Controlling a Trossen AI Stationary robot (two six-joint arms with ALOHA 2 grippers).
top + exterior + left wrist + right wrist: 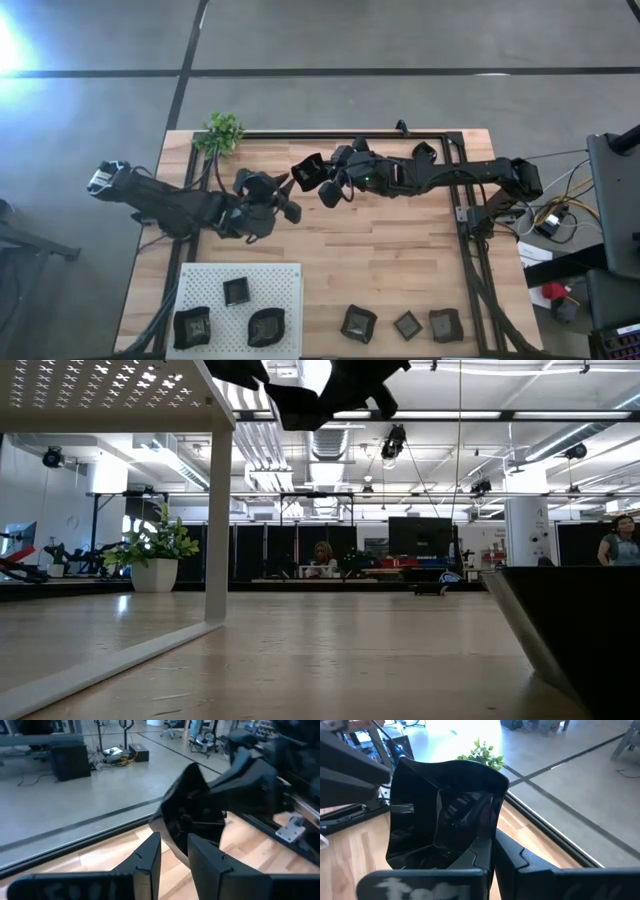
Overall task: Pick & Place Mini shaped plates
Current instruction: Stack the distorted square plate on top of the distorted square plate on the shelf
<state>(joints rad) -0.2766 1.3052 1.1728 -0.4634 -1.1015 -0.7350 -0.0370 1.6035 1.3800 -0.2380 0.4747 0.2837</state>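
Observation:
A black mini plate (307,170) with a raised wavy rim hangs in the air over the middle of the table, held by my right gripper (322,183), which is shut on it. In the right wrist view the plate (445,810) takes up the left-middle part of the picture, its hollow facing the camera. My left gripper (290,200) hovers just left of it and nearer the table's near edge, its fingers a narrow gap apart. In the left wrist view the plate (195,805) stands right in front of that gap (174,850). Both grippers show dark at the top of the low view (310,390). My right gripper pinches the plate's rim wall (492,827) on the side nearest it, one finger (472,857) inside the hollow and the other (525,862) outside. The fingers come level from the table's right. The plate is lifted clear and stands on edge. My left gripper: I cannot tell whether it touches the plate's lower corner (175,845).
A white perforated board (285,275) near the left front corner carries three dark plates (237,291) (192,326) (266,326). Three more plates (358,322) (407,324) (445,324) lie on the wood near the front edge. A small green plant (222,131) stands at the far left edge.

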